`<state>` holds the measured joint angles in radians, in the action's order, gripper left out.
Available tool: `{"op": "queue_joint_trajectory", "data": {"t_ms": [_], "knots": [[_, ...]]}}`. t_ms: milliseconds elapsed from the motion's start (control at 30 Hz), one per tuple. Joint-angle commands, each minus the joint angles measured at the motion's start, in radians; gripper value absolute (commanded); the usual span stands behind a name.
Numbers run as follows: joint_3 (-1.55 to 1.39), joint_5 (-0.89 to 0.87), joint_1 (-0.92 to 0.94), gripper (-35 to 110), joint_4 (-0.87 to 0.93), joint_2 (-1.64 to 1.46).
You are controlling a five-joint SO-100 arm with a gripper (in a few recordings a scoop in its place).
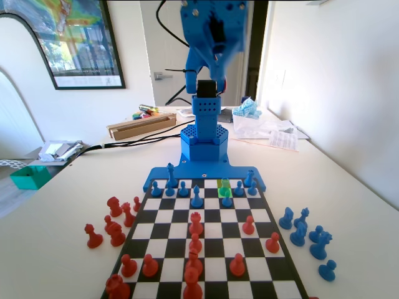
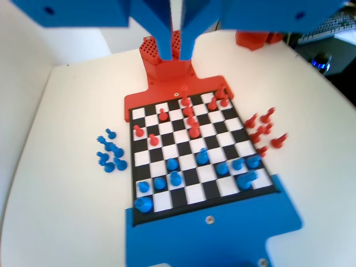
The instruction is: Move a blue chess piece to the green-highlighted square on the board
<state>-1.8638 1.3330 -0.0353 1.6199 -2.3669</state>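
The board (image 1: 206,249) lies in front of the arm's base. The green-highlighted square (image 1: 225,184) is in the back rows, right of centre in the fixed view. A blue chess piece (image 1: 227,199) stands at its near edge with its top tinted green; I cannot tell whether its base is on the green square. In the wrist view this piece (image 2: 176,178) stands among the near blue pieces. My gripper (image 2: 176,47) hangs high above the board's far end, jaws close together with nothing between them.
Several red pieces (image 1: 115,218) stand off the board on the left in the fixed view, and several blue pieces (image 1: 308,237) on the right. More red pieces (image 1: 195,243) fill the board's near half. Boxes and papers (image 1: 140,124) lie behind the arm.
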Motion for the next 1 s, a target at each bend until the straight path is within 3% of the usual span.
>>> {"op": "queue_joint_trajectory", "data": {"t_ms": [0,567,967], "knots": [[0.077,0.109,0.012,1,0.078,-0.120],[-0.255,0.365,-0.017,1,-0.003,-0.609],[-0.321,0.420,0.040,1,-0.051,-0.684]]}}
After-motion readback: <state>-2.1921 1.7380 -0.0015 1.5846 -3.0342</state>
